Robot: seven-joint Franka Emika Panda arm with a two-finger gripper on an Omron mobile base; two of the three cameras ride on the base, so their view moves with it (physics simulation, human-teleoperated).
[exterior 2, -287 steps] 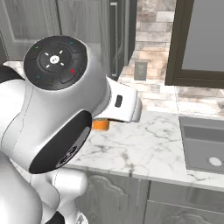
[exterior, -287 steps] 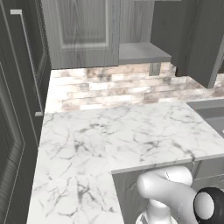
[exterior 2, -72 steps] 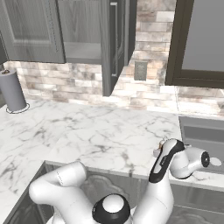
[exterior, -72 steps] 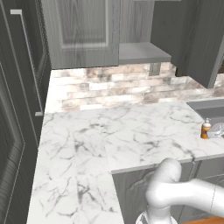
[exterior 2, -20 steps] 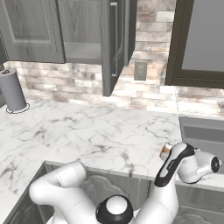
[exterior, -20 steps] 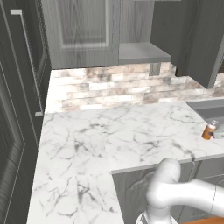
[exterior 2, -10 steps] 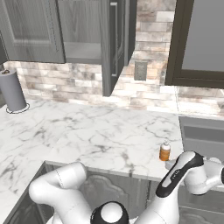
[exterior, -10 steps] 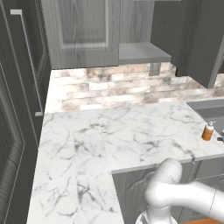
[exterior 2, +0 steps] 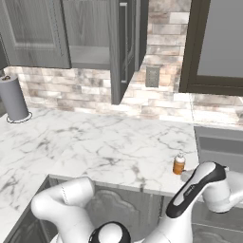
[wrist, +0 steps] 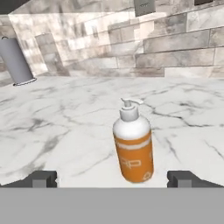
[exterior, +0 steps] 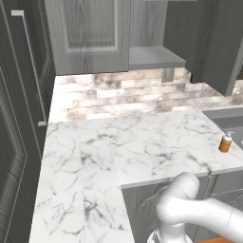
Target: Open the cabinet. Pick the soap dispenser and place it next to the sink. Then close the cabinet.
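Soap dispenser [wrist: 133, 146] stands upright on the marble counter [exterior: 142, 147], beside the sink [exterior 2: 216, 142]; gripper [wrist: 112, 178] fingers spread wide at 6 o'clock, holding nothing.

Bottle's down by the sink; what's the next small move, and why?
Probably draw the open gripper back and head for the cabinet door: the soap dispenser stands upright on the counter beside the sink, free of the jaws, and that door hangs open.

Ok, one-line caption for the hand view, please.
Soap dispenser standing upright on the marble countertop, framed between the open gripper fingertips.
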